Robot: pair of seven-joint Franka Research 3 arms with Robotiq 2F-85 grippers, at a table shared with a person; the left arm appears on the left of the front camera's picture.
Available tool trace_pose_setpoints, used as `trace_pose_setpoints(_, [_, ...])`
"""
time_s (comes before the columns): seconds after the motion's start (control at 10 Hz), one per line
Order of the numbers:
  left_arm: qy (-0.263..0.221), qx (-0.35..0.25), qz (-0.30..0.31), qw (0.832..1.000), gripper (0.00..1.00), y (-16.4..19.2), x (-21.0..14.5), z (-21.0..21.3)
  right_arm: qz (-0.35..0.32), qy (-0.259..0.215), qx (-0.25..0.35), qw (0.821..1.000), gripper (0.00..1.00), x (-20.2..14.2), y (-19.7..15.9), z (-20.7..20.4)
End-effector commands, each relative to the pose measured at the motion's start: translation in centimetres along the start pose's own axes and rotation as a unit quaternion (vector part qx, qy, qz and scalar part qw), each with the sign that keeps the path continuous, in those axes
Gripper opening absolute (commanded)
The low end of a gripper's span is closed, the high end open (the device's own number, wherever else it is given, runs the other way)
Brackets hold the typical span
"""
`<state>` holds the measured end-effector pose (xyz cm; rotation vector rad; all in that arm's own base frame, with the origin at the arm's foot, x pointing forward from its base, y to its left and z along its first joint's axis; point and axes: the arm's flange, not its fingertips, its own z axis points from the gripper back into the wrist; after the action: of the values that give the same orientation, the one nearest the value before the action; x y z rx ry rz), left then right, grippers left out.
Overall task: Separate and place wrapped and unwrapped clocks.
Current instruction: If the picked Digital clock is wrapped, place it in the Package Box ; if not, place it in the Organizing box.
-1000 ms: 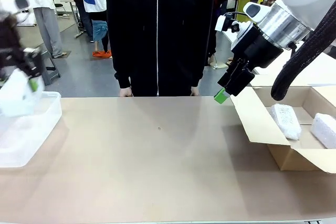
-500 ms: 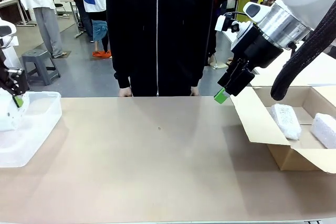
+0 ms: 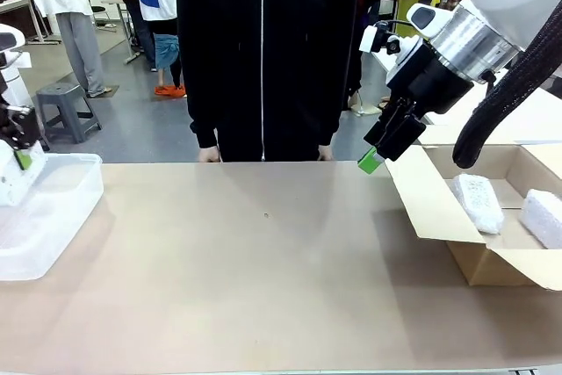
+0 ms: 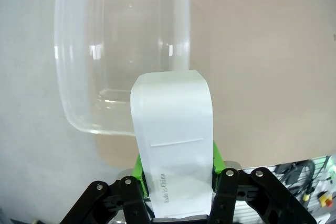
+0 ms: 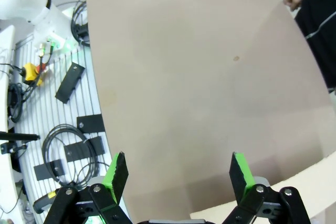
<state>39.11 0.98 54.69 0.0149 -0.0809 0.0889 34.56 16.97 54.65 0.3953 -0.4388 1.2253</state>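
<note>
While the left gripper [image 3: 25, 157] hangs at the far-left edge of the table [image 3: 263, 287], its fingers are clamped on the bare white clock [image 4: 173, 145], a smooth rounded block w/ small print near the pads. From the left wrist cam the clock stands out above the near rim of a clear plastic tub [image 4: 79, 77]; whether it touches the tub can't be told. From the front, the tub [image 3: 53, 208] sits on the table's left end, w/ the clock [image 3: 10, 180] just over its far-left corner.

Mid-scene, a person in a dark zip jacket [image 3: 263, 50] stands at the far side, both hands at the table edge.

To the right, the right gripper [image 3: 376, 157] hovers over the far-right part of the table, fingers spread wide & holding nothing; the right wrist cam shows its green pads [image 5: 118, 171] well apart over bare tabletop. Further right, an open cardboard box [image 3: 474, 261] holds 2 bubble-wrapped clocks: one bundle [image 3: 477, 202] nr the middle, another [image 3: 543, 217] at the right edge.
</note>
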Motion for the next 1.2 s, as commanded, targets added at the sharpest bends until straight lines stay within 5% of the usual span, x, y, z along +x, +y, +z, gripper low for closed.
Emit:
trace_pose_setpoints(0.0, [0.027,0.018,-0.056,0.998,0.51,3.8,4.6,0.3,-0.009,0.0,0.005,1.0,1.0,0.3,0.0,0.0])
trace_pose_setpoints(0.5, [0.015,0.06,-0.075,0.995,0.51,7.0,9.7,-7.5,-0.009,0.0,0.005,1.0,1.0,0.3,0.0,0.0])
trace_pose_setpoints(1.1, [0.034,0.025,-0.082,0.996,0.51,7.0,11.2,-12.9,-0.009,0.0,0.005,1.0,1.0,0.3,0.0,0.0])
